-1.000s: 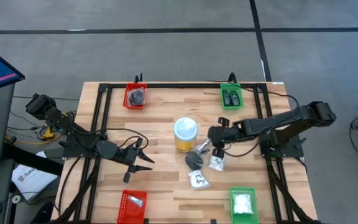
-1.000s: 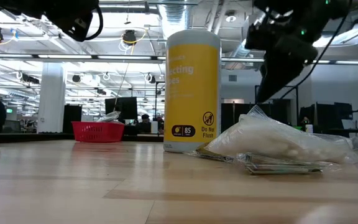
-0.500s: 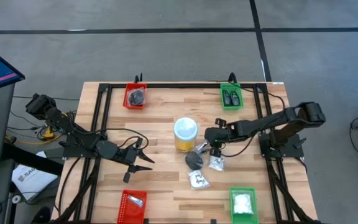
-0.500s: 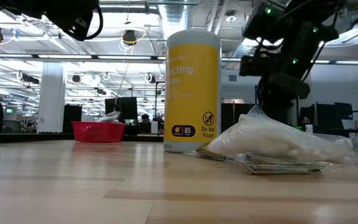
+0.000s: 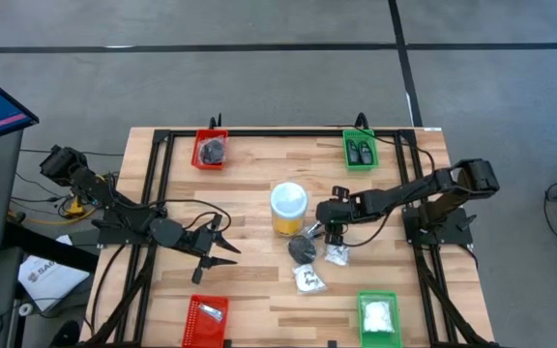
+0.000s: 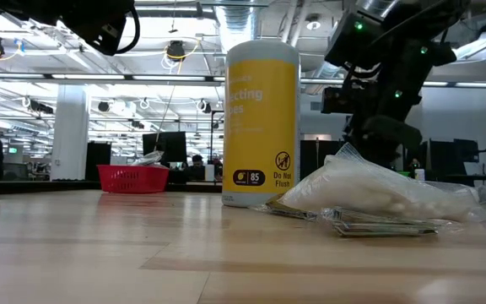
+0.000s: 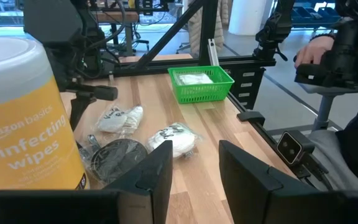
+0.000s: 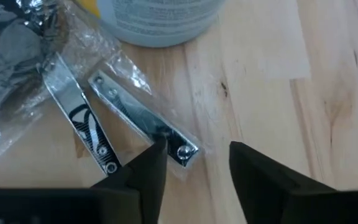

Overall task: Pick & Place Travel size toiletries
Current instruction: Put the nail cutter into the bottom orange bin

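**Right gripper low over the clippers, jaws parted, nothing held**

1. Right gripper [image 8: 191,165]: your jaws stand moderately apart, empty. Its fingers [image 8: 145,171] straddle the end of a silvery clipper [image 8: 143,118] sealed in a clear sleeve; one fingertip overlaps the sleeve's edge, though you cannot tell if it presses on it. In the high view this gripper [image 5: 334,232] sits low at mid-table, just beside the jar.

2. Clippers: two flat, narrow metal pieces with riveted ends. The second clipper [image 8: 79,118] carries a black printed mark and lies alongside the first, both in crinkled clear film on the bare wood.

3. Black piece [image 5: 302,249]: roundish, dark, wrapped in glossy film, touching the clipper sleeves.

4. Packets: a clear packet [image 5: 337,253] of white contents lies just beside the gripper; another packet [image 5: 309,279] with black print lies nearer the front edge. In the low view a packet [image 6: 378,192] shows as a soft, puffed mound.

5. Jar [image 5: 289,209]: yellow cylinder, pale lid, upright, central.

6. Trays: mesh-walled baskets at the corners. Green tray [image 5: 361,150] holds small dark bottles; green front tray [image 5: 378,315] holds white packets; red tray [image 5: 210,150] holds a black piece; red front tray [image 5: 206,322] holds a pale silvery item.

7. Left gripper [image 5: 222,248]: your waiting arm, jaws partly open, empty, well apart from the toiletries.

8. Table [image 5: 249,193]: pale wooden planks, black frame.
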